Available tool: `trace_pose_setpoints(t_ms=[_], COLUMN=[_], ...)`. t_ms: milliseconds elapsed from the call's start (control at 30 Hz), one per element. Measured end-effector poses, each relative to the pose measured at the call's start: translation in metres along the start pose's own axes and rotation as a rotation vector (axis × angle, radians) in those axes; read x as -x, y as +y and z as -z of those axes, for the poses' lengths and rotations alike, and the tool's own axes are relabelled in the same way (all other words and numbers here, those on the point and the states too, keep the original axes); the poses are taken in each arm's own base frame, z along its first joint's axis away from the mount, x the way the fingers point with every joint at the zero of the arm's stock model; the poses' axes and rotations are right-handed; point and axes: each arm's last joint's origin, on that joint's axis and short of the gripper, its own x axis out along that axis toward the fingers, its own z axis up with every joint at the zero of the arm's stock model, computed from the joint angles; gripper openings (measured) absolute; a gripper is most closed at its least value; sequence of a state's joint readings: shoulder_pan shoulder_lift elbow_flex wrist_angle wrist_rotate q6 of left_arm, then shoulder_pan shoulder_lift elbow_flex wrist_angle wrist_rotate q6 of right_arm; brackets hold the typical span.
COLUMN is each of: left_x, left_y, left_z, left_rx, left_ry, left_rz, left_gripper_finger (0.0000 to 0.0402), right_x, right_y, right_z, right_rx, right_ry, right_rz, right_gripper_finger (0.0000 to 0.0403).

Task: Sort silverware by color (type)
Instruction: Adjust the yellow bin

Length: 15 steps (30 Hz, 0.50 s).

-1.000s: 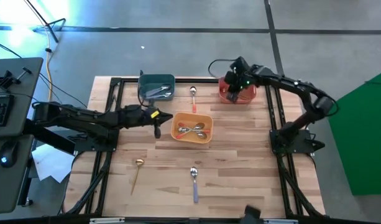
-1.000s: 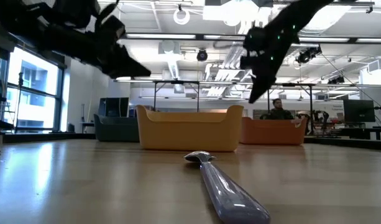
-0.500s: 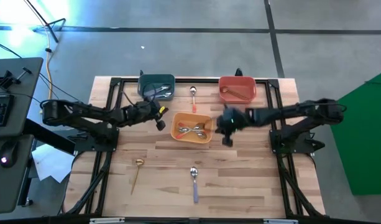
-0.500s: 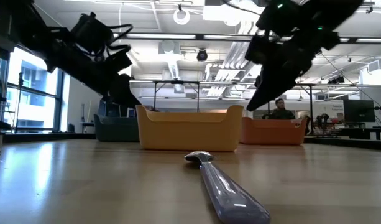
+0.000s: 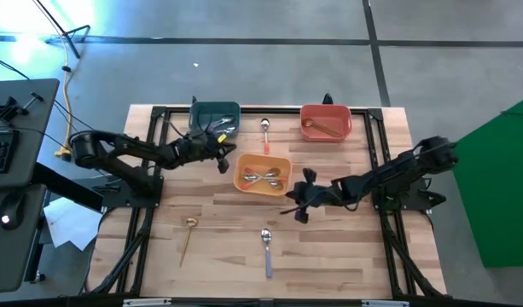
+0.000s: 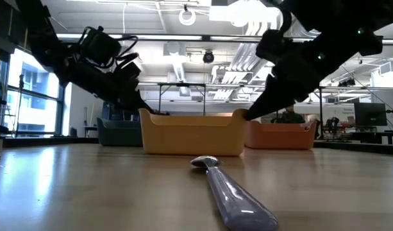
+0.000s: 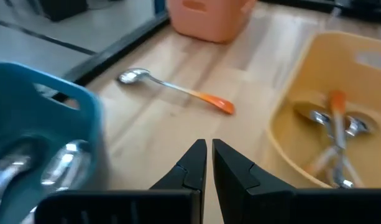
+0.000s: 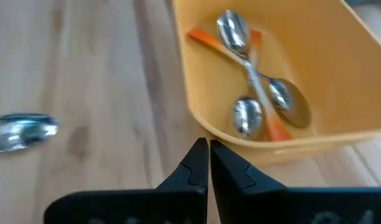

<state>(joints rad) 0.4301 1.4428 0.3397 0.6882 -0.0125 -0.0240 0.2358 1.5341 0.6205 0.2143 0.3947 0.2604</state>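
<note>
Right tool [image 5: 300, 207] moved from red bin [image 5: 326, 121] down beside orange bin [image 5: 263, 175], tips together, empty. Left tool [image 5: 222, 159] tips together near teal bin [image 5: 214, 120]. Lavender-handled spoon [image 5: 266, 247] on surface [image 5: 329, 247].

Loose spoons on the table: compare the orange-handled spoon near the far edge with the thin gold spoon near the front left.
The orange-handled spoon has a silver head and lies between the teal bin and the red bin; the thin gold spoon is gold all over, longer, and lies slanted, far from any bin. Both lie loose on the wooden table, untouched by any gripper.
</note>
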Motion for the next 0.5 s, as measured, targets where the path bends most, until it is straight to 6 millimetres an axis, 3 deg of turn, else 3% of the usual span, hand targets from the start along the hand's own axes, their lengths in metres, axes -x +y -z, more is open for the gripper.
trace_pose_setpoints(t_ms=[500], left_x=[-0.004], left_y=[-0.018], left_z=[0.008], left_rx=[-0.032], left_ry=[0.037], left_rz=[0.055], left_gripper_finger=[0.0016], right_x=[0.004], right_y=[-0.003], right_z=[0.001], right_rx=[-0.039], right_ry=[0.008], right_rz=[0.072], right_gripper_finger=[0.0000])
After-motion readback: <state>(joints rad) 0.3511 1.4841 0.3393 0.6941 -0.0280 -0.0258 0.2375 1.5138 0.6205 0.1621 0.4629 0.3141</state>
